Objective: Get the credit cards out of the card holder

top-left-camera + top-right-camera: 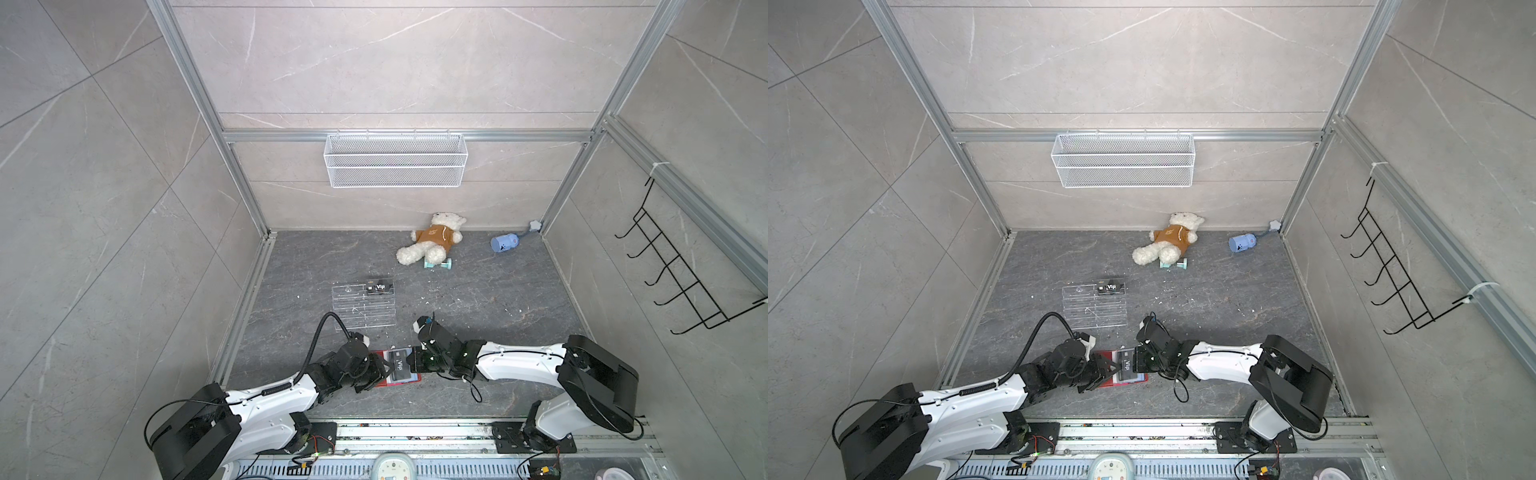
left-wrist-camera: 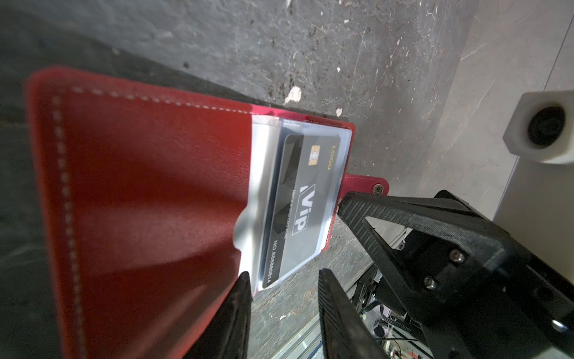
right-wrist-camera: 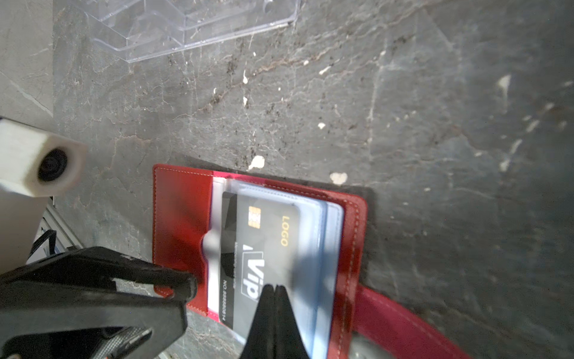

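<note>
Grey marbled stone table (image 1: 478, 316) carries everything. Only the top views show a second credit card (image 1: 379, 287) marked "Vip", lying at the far right corner of the clear acrylic rack (image 1: 362, 307), well beyond the arms. The red card holder (image 1: 401, 383) lies open and flat near the front edge, between the arms. The left gripper (image 2: 284, 276) has its jaws apart, one fingertip (image 3: 186, 284) on the red cover. The right gripper (image 3: 273, 287) is clenched, tips on the clear sleeve; whether it pinches the sleeve I cannot tell. Only the wrist views show the snap tab (image 2: 368, 185), pointing toward the right arm. The sleeved credit card (image 3: 264, 248) runs lengthwise front to back, chip end toward the rack. It reads "Vip", gold "LOGO" and a number starting "NO.8888".
</note>
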Controlling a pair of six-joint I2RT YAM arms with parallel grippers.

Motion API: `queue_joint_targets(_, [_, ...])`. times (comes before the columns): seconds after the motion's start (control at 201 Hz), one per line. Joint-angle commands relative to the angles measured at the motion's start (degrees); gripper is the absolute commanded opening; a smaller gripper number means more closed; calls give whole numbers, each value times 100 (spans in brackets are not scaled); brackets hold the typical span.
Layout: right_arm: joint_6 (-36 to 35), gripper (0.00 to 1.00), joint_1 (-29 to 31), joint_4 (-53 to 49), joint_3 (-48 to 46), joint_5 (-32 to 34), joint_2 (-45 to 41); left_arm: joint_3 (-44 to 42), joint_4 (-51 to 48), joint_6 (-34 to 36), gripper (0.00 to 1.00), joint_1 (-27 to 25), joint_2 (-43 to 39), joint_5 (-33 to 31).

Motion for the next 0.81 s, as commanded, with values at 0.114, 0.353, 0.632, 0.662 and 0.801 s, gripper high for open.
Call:
queue_joint_targets(0.114, [109, 0, -18, 146, -145, -30, 139, -132, 599, -132, 38, 41, 47, 90])
queue_joint_targets(0.353, [188, 0, -23, 308, -242, -89, 229, -413, 1311, -209, 37, 51, 399, 36])
queue_joint_targets(0.632, [205, 0, -18, 393, -332, -139, 266, -700, 1772, -164, 34, 52, 423, -162])
queue_joint_targets(0.662, [213, 0, -21, 409, -347, -143, 274, -737, 1771, -148, 33, 45, 399, -198])
queue_joint_targets(0.801, [225, 0, -18, 492, -376, -198, 296, -844, 1860, -125, 31, 52, 274, -266])
